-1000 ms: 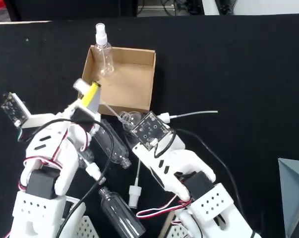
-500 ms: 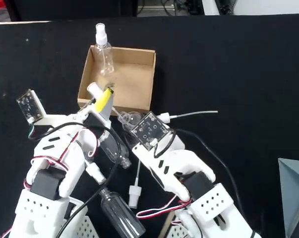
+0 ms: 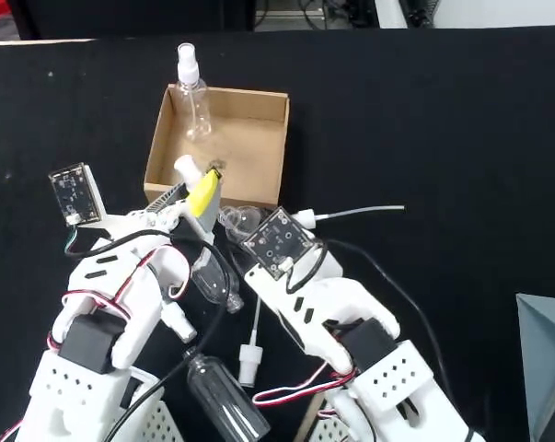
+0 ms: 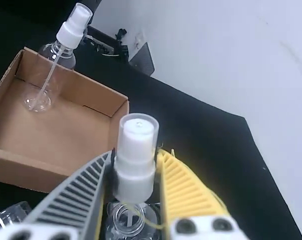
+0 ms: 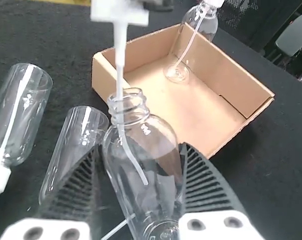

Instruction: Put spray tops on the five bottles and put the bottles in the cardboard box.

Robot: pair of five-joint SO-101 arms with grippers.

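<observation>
The left gripper (image 4: 134, 157), fingers clamped on a spray top (image 4: 136, 132), has swung toward 3 o'clock, threading its tube (image 5: 119, 55) into the bottle (image 5: 140, 145) that the right gripper (image 5: 140, 152), fingers closed round it, holds at the cardboard box's (image 3: 226, 90) 6 o'clock, so capping looks near.

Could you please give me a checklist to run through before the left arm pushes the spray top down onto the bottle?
1. Left gripper shut on the top: ok.
2. Right gripper shut on the bottle: ok.
3. Tube threaded into the neck: ok.
4. Top seated on the neck: not ok; it hangs above, with bare tube between.
5. Room in the box: ok; one capped bottle stands in a corner.
</observation>
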